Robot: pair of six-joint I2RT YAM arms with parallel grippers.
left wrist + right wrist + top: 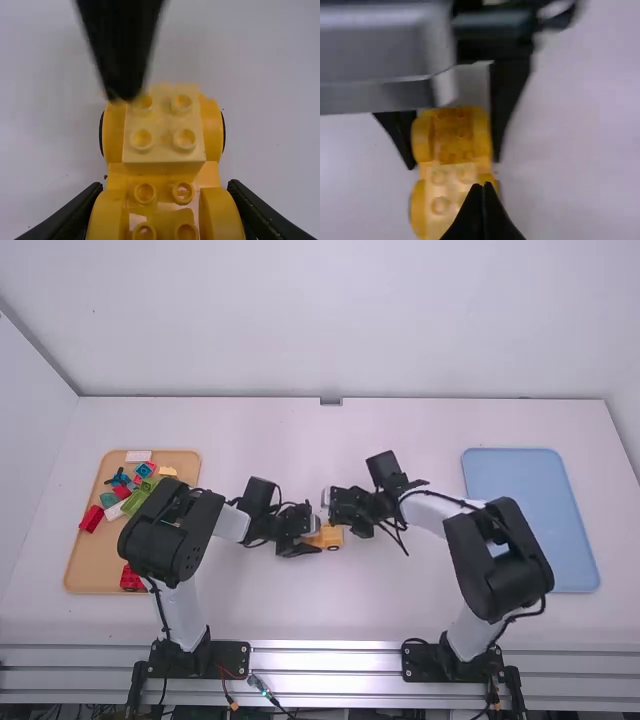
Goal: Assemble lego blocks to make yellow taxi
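My left gripper (312,542) is at the middle of the table, shut on the yellow car base (334,536). In the left wrist view its fingers stand either side of the car base (163,172), the gripper (164,212) gripping the rounded sides. A pale yellow 2x2 brick (163,144) sits on the car's other end, between the wheels. My right gripper (328,502) is close to that end. In the right wrist view this gripper (483,187) is shut with nothing between its fingers, its tips over the edge of the pale brick (442,200).
An orange tray (90,562) on the left holds several loose blocks in red, green, blue and other colours, partly behind the left arm. A blue tray (530,480) lies on the right, with the right arm over its near-left part.
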